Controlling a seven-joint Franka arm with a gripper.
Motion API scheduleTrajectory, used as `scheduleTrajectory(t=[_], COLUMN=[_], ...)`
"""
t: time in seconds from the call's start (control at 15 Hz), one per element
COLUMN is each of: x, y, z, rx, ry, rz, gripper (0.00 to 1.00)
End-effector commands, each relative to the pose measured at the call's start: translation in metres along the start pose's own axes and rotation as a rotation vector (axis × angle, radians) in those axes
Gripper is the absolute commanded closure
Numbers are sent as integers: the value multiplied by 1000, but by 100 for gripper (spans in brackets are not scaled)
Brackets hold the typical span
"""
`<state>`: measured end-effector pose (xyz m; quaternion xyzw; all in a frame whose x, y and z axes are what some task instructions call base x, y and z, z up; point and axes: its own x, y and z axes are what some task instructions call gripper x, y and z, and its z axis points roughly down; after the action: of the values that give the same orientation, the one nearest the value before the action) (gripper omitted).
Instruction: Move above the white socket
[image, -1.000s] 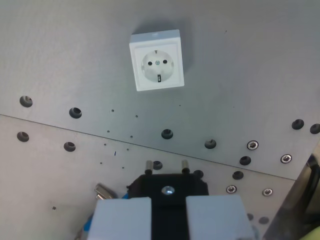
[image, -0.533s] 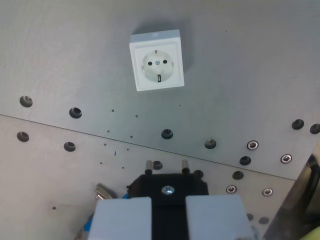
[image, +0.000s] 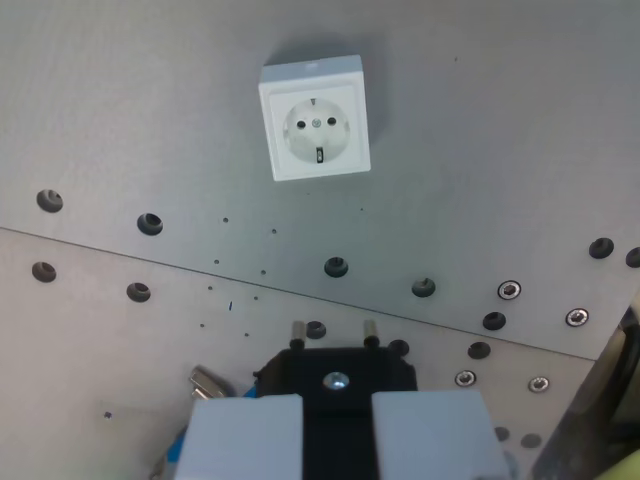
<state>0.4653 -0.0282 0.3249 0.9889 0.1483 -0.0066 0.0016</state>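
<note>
A white square socket (image: 315, 120) sits on the grey metal plate (image: 500, 150) in the upper middle of the wrist view, its round recess with two holes facing the camera. At the bottom edge my gripper (image: 337, 425) is shut on a black plug (image: 337, 372). Its two metal pins (image: 332, 331) point up the picture toward the socket. The two pale fingers (image: 245, 435) clamp the plug body from either side. The socket lies well above the pins in the picture, slightly toward the wrist view's left of them.
Rows of dark holes (image: 336, 267) and bright screws (image: 509, 290) run across the plate. A seam (image: 150, 258) between two plates runs diagonally. A small metal cylinder (image: 205, 381) lies by the left finger. A dark and yellow object (image: 615, 400) fills the lower right corner.
The whole scene has shifted very slightly, so the camera has moved a little. The plug stays clamped as before.
</note>
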Motion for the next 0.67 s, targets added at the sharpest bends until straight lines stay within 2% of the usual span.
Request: scheduleTrajectory(t=[0.07, 0.33, 0.67], x=[-2, -3, -4], y=[-1, -1, -1], z=[9, 23, 43], rx=[-15, -22, -24], ry=[43, 65, 62], rz=[-25, -36, -50], gripper=[100, 100, 100])
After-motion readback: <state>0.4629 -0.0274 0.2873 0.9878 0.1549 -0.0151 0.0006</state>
